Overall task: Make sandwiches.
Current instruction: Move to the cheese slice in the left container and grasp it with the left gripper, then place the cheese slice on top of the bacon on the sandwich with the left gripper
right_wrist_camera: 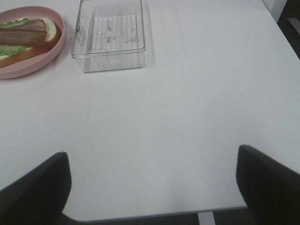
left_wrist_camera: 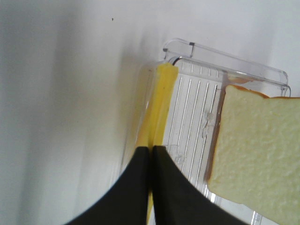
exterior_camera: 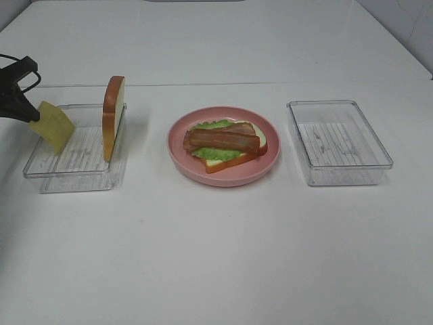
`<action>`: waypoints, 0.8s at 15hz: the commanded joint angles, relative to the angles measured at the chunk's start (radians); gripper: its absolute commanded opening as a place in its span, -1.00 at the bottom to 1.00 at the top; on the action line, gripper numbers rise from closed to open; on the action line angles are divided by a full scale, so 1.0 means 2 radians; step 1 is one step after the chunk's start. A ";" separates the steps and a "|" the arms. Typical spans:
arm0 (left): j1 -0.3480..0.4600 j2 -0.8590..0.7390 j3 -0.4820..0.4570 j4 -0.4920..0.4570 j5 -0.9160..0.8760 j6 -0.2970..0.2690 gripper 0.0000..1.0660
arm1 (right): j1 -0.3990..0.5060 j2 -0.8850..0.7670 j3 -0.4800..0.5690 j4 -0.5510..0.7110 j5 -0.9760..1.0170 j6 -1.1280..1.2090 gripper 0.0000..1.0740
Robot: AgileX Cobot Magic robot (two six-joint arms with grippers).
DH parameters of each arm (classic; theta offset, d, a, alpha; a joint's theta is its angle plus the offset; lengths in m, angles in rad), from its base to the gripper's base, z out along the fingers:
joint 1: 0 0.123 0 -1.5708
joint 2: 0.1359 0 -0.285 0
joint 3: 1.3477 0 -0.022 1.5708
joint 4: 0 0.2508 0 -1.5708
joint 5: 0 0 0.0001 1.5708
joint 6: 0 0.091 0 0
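Two clear trays are set on the white table [exterior_camera: 216,264], one to each side of a round pink plate [exterior_camera: 233,176] that lies between them. On the plate an unfinished sandwich [exterior_camera: 226,143] is stacked: a bread slice [exterior_camera: 226,163] lies flat at the bottom, a green lettuce leaf [exterior_camera: 211,126] is spread over it, and reddish-brown bacon strips [exterior_camera: 222,139] are laid across the top. No upper slice is placed on it yet. The left tray [exterior_camera: 71,179] is occupied at the end nearest the plate by a second bread slice [exterior_camera: 113,116], which is stood upright on its crust edge against the tray wall. At the far end of the same tray, a yellow cheese square [exterior_camera: 54,126] is pinched between the closed black fingers of the left gripper [exterior_camera: 32,112]; the square is held tilted, with its lower corner hanging over the tray's inside. Whether that corner is touching the tray floor cannot be told. In the left wrist view the cheese is seen edge-on, clamped tightly between the two fingertips, just beside the tray's side wall. The right tray [exterior_camera: 338,177] is seen with only its ribbed floor. The right gripper [right_wrist_camera: 150,192] is seen only by its own camera: its fingers are spread wide, nothing is held, and it is kept well apart from the plate and the right tray.
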 commanded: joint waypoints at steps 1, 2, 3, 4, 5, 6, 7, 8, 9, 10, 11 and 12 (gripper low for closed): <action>-0.006 0.001 -0.002 0.001 -0.014 -0.010 -1.00 | -0.003 -0.017 0.002 0.002 -0.004 -0.003 0.70; -0.007 0.001 -0.002 0.001 -0.014 -0.010 -1.00 | -0.003 -0.017 0.002 0.002 -0.004 -0.003 0.70; -0.010 0.001 -0.002 0.000 -0.014 -0.010 -1.00 | -0.003 -0.017 0.002 0.002 -0.004 -0.003 0.70; -0.010 -0.001 -0.002 -0.007 -0.009 -0.010 -1.00 | -0.003 -0.017 0.002 0.002 -0.004 -0.003 0.70; -0.010 -0.006 -0.002 -0.007 -0.008 -0.010 -1.00 | -0.003 -0.017 0.002 0.002 -0.004 -0.003 0.70; -0.010 -0.013 -0.002 -0.007 -0.009 -0.011 -1.00 | -0.003 -0.017 0.002 0.002 -0.004 -0.003 0.70; -0.010 -0.017 -0.003 -0.007 -0.008 -0.014 -1.00 | -0.003 -0.017 0.002 0.002 -0.004 -0.003 0.70; -0.010 -0.026 -0.017 -0.005 0.005 -0.026 -1.00 | -0.003 -0.017 0.002 0.002 -0.004 -0.003 0.70; -0.010 -0.027 -0.021 -0.005 0.012 -0.031 -1.00 | -0.003 -0.017 0.002 0.002 -0.004 -0.003 0.70; -0.010 -0.029 -0.027 -0.006 0.022 -0.037 -1.00 | -0.003 -0.017 0.002 0.002 -0.004 -0.003 0.70; -0.010 -0.031 -0.029 -0.006 0.026 -0.039 -1.00 | -0.003 -0.017 0.002 0.002 -0.004 -0.003 0.70; -0.010 -0.034 -0.030 -0.005 0.032 -0.046 -1.00 | -0.003 -0.017 0.002 0.002 -0.004 -0.003 0.70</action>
